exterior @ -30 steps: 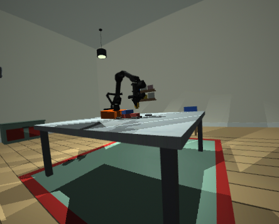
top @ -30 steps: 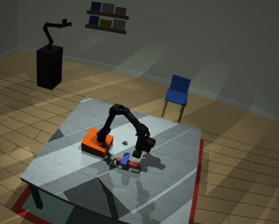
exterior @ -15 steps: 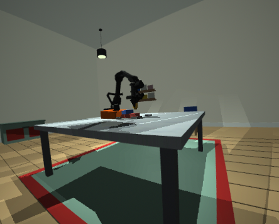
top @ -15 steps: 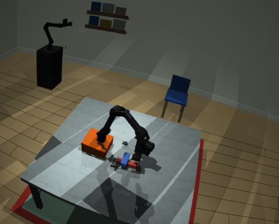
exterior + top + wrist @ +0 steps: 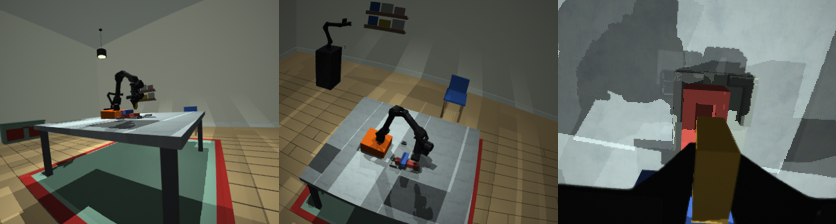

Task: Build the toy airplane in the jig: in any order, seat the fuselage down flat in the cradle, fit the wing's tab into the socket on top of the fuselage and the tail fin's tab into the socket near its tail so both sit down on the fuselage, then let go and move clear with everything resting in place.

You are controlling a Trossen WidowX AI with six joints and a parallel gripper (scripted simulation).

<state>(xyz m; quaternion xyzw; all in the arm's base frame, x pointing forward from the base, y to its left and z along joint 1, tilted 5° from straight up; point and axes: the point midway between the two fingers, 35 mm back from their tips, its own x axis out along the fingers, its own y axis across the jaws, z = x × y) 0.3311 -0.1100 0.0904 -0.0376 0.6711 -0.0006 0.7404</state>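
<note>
The red fuselage lies in the cradle of the jig. Its square tail socket shows dark and empty just beyond the fin in the wrist view. The blue wing lies across the fuselage; whether its tab is fully down is too small to tell. My gripper is shut on the yellow tail fin, above the tail end of the fuselage. In the exterior view a small gap shows beneath the fin. The fin's tab is hidden.
The arm stands on an orange block beside the jig. A small dark holder lies on the table behind the wing. The blue chair is beyond the table.
</note>
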